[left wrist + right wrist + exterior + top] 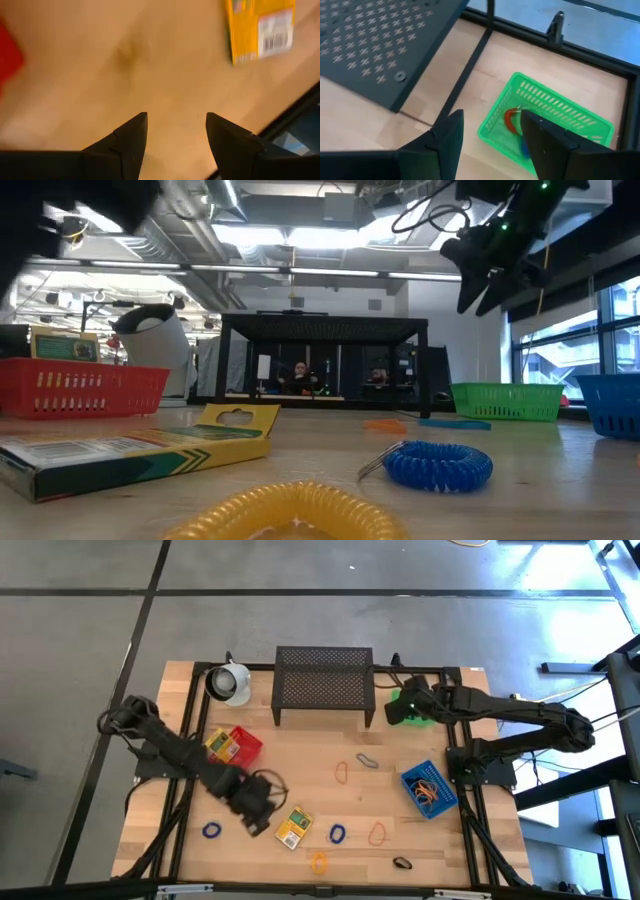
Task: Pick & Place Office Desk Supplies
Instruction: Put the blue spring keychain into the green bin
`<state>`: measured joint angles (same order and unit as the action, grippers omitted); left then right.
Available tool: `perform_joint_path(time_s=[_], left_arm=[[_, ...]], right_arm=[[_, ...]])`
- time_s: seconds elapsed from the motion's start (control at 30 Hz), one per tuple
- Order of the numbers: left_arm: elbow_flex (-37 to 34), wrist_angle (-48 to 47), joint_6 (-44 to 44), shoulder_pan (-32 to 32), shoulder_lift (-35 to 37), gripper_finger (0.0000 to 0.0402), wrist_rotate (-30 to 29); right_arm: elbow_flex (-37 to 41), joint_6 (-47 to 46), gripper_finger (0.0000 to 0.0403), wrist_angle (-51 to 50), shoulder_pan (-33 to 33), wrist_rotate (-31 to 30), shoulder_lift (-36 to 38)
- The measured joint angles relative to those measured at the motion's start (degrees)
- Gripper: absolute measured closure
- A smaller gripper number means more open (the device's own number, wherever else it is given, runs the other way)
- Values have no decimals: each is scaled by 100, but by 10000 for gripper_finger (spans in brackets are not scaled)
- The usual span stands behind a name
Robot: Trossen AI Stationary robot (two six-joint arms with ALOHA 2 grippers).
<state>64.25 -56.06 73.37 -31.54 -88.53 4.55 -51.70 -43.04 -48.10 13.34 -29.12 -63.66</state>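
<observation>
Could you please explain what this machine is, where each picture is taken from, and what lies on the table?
Two dark robot arms work at a wooden table. One picture looks straight down, one looks level across the tabletop, and one comes from each wrist. The left gripper hangs open and empty over bare wood near a yellow packet. The right gripper, also open and empty, hovers above the green bin, which holds a reddish loop. Coloured loops lie scattered on the table, such as a blue one. There are also a red bin, a blue bin, a white mug and a black mesh stand.
</observation>
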Motion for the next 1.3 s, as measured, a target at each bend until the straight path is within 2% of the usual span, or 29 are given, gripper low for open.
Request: perform_joint_path(time_s=[0.33,0.43,0.6,0.83,1.03,1.3], left_arm=[[-32,-202,2375,-1596,-10,206,-669],[-243,-156,3133,-2022,-20,206,-666],[-862,490,4157,-2503,-24,206,-758],[-1620,1185,4412,-2546,-26,206,-760],[-2192,2369,4397,-2526,1,208,-709],[-2414,2440,4406,-2565,13,257,-663]], right_arm=[[0,-144,205,-4,-183,1,0],[0,-150,205,-4,-183,4,0],[0,-290,205,-8,-183,22,0],[0,-422,205,-8,-183,22,0],[0,-451,205,-4,-183,20,0],[4,-451,205,6,-183,5,0]])
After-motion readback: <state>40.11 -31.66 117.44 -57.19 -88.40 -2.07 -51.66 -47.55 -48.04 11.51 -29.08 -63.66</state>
